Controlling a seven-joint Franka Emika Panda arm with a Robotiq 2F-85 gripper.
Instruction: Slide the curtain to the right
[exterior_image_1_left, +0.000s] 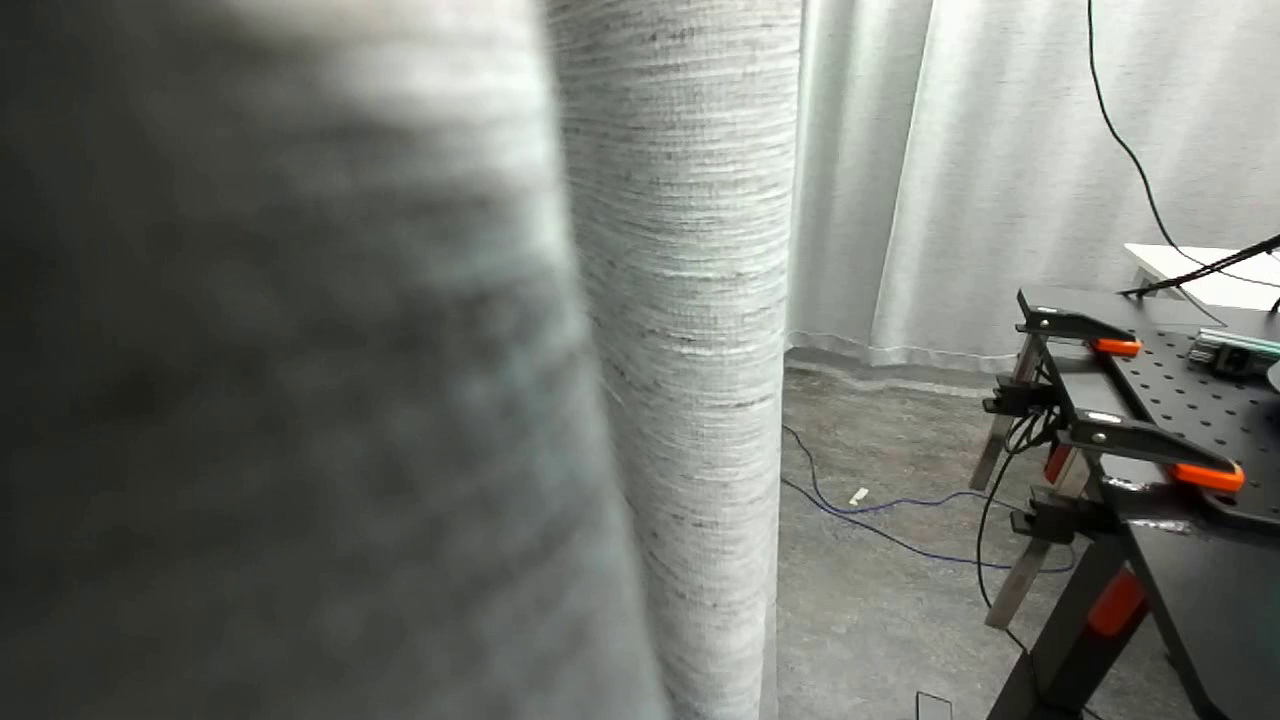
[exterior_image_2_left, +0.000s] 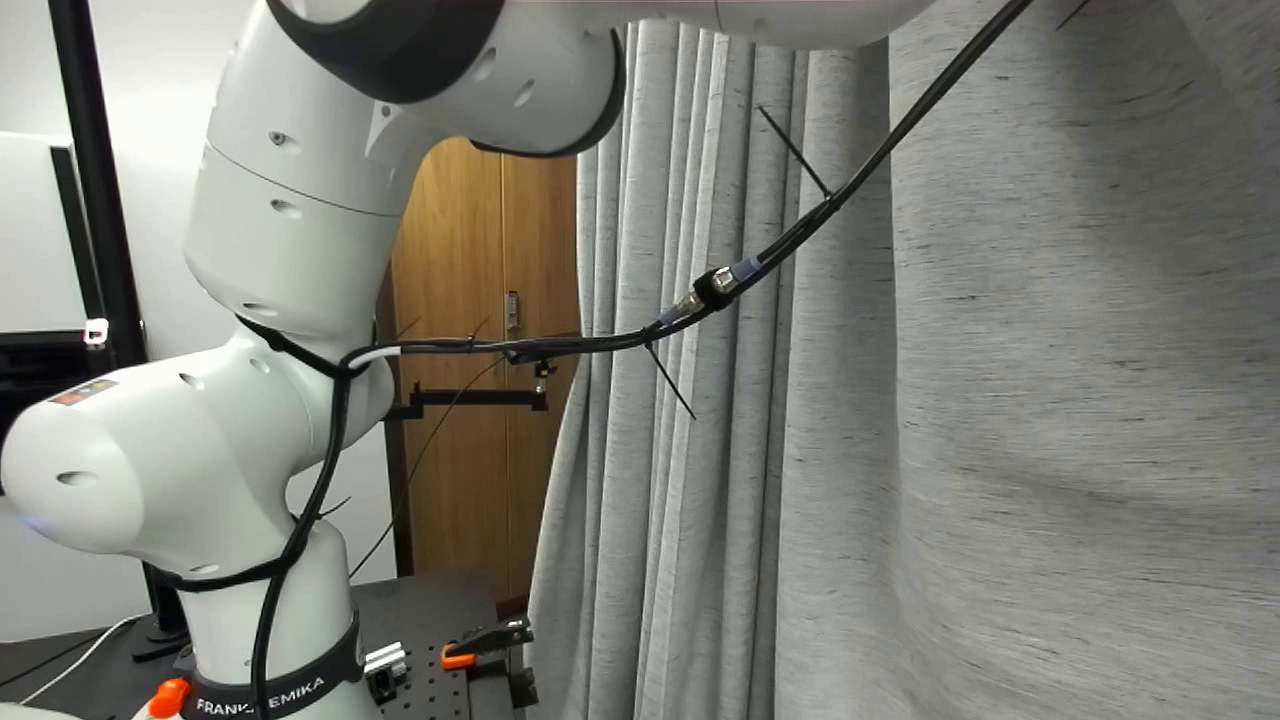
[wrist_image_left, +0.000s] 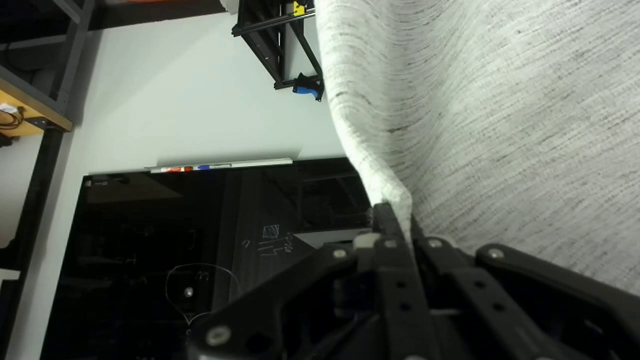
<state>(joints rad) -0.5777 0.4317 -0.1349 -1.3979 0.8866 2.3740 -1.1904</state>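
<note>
The grey curtain (wrist_image_left: 525, 125) fills the right side of the wrist view, with its edge running down to my gripper (wrist_image_left: 401, 220). My gripper is shut on this edge, with the cloth pinched between its fingertips. In an exterior view the curtain (exterior_image_2_left: 1080, 420) hangs in folds at the middle and spreads wide at the right. In an exterior view the curtain (exterior_image_1_left: 690, 300) hangs very close to the camera and covers the left half. The gripper does not show in either exterior view. The arm (exterior_image_2_left: 290, 210) reaches across the top, in front of the curtain.
A black table with orange-tipped clamps (exterior_image_1_left: 1150, 440) stands at the right in an exterior view, with blue cables (exterior_image_1_left: 900, 505) on the floor. A cable bundle (exterior_image_2_left: 590, 345) hangs along the arm. A wooden cabinet (exterior_image_2_left: 460, 480) stands behind. A black board (wrist_image_left: 150, 225) hangs on the wall.
</note>
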